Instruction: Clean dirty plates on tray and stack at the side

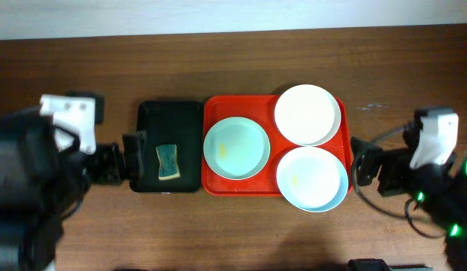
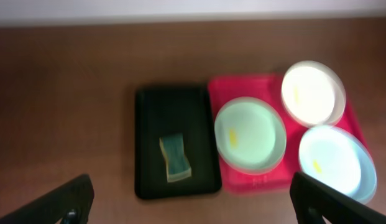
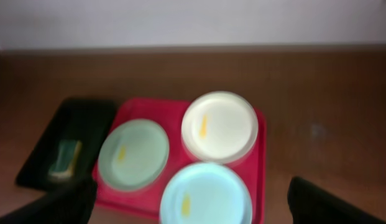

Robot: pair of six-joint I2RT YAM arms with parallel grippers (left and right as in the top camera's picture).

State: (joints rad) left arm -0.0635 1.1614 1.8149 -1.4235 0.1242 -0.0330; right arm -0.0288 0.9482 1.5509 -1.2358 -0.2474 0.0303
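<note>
Three plates lie side by side on the red tray (image 1: 218,185), none of them stacked: the pale green plate (image 1: 235,149) at its left part, the white plate (image 1: 307,114) at the far right corner and the pale blue plate (image 1: 311,178) at the near right corner. In the wrist views each one shows a small yellowish smear. The left gripper (image 2: 191,186) stands wide and holds nothing, and so does the right gripper (image 3: 193,186). The coming move, I judge, turns on the sponge (image 1: 168,162), which lies on the black tray (image 1: 147,114) just left of the red one. It is much nearer to the left arm. In the left wrist view it sits ahead of the claw, between the lines of the two fingers, and its long axis points away from the claw with a small tilt, so the jaws would meet its narrow width. The right arm is nearer to the pale blue plate.
</note>
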